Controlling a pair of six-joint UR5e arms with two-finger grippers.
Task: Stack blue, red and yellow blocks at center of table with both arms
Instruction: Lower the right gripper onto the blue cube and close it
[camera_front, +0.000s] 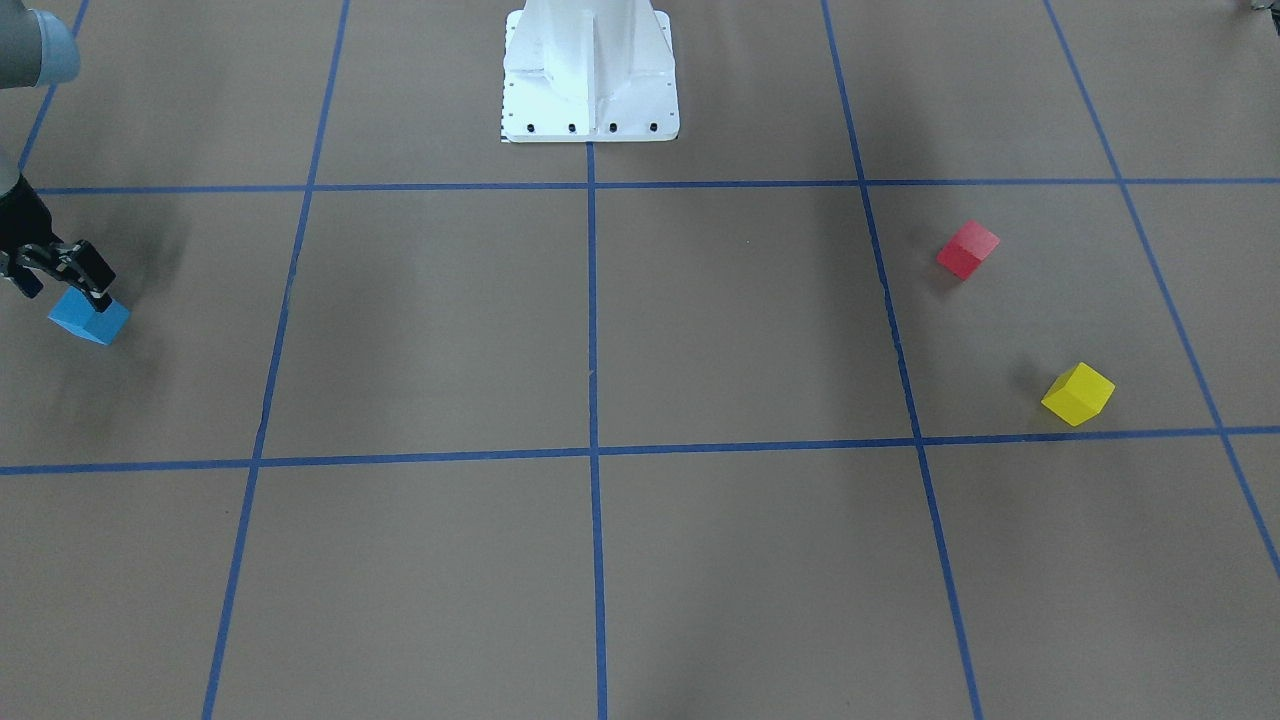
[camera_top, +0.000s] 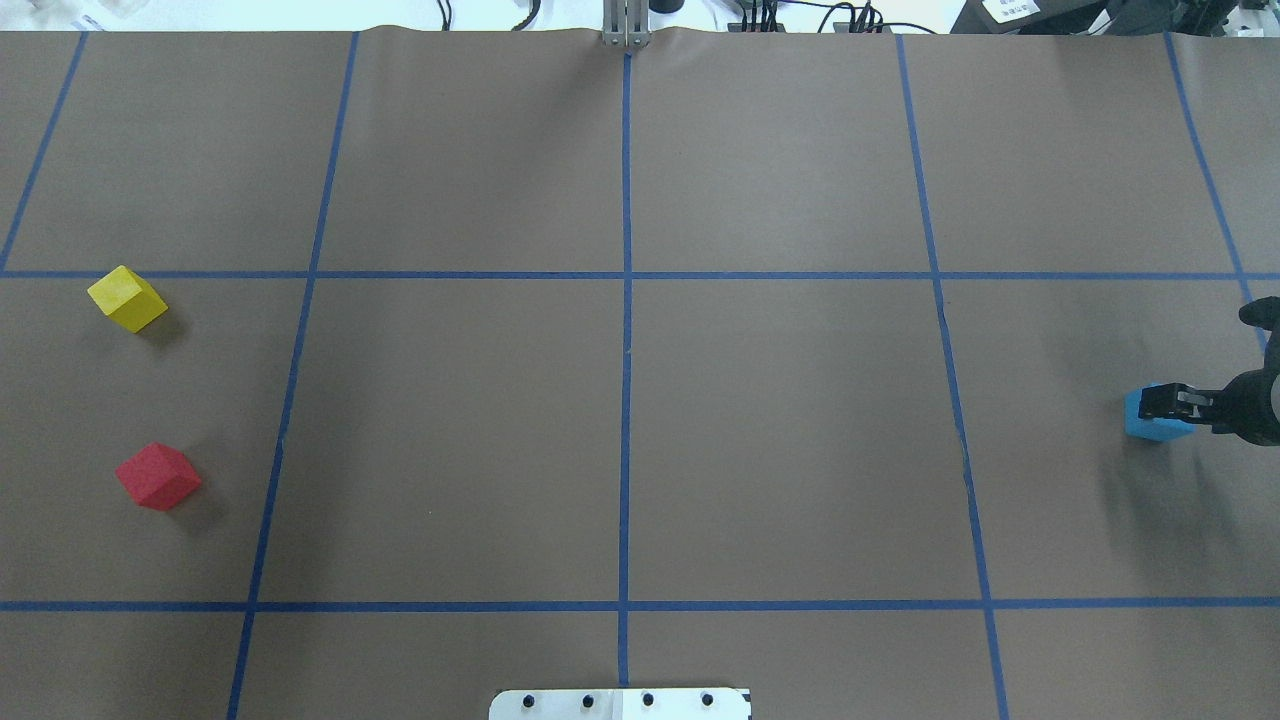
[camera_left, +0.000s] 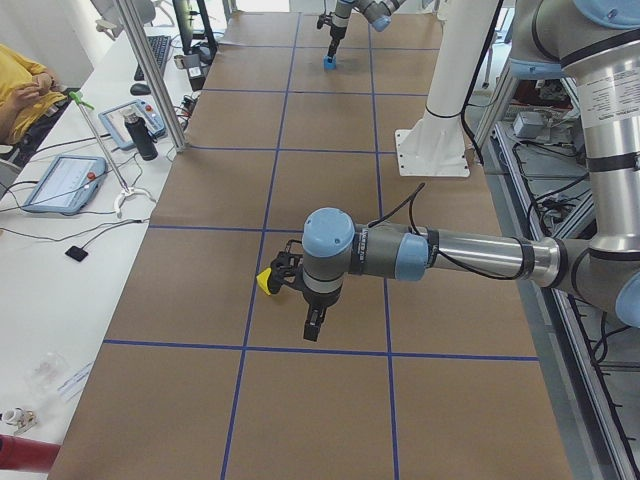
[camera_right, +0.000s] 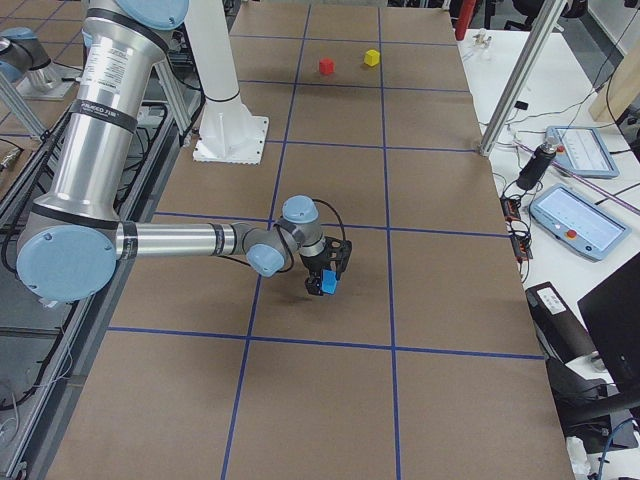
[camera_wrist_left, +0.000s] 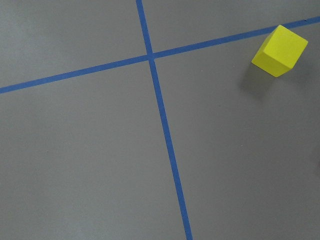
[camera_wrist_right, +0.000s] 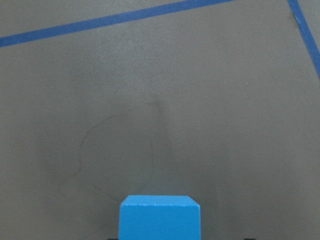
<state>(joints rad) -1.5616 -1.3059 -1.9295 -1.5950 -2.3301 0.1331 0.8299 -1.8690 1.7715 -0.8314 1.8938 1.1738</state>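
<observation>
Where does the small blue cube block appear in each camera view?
Front-facing: blue cube block, far left edge.
Overhead: block at far right.
Exterior left: block far away, top centre.
Exterior right: block near middle.
Left wrist: not in it.
Right wrist: block at bottom centre.
Shared landmark: white robot base.

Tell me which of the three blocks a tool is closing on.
The blue block, with the right tool closing on it at the right end of the table. The red block and yellow block lie free on the left side.
</observation>
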